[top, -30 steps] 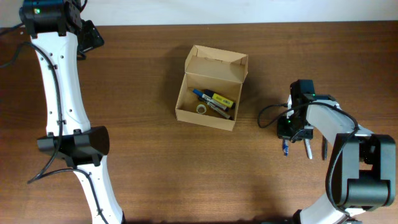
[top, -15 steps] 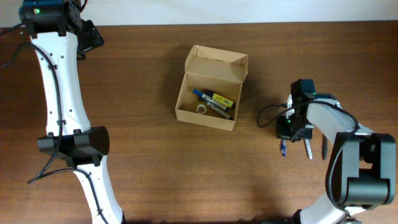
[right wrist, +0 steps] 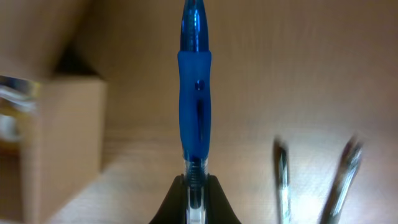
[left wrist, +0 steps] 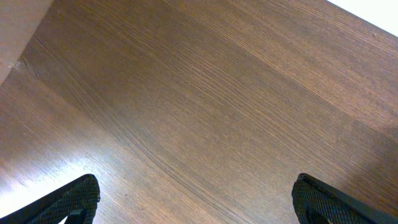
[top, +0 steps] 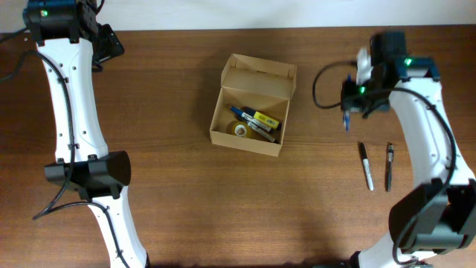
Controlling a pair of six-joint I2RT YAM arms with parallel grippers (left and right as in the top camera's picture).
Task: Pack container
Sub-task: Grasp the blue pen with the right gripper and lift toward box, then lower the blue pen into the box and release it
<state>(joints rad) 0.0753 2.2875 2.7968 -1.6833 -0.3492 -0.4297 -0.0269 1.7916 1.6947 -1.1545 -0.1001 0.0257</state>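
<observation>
Overhead looks straight down on the table [top: 186,186]; wrist views hover close, right sharing the container [top: 256,80].

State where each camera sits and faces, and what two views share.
Overhead: above the table, looking down at the container; left arm and right arm show.
Left wrist: on left gripper, facing bare table; open fingertips show.
Right wrist: on right gripper, facing along its clamped blue pen; fingers show.
Shared: overhead and right wrist both show container and blue pen.

The plain tan cardboard container [top: 260,82] stands open and slightly skewed at the middle of the table [top: 163,186], flap lid raised.
</observation>
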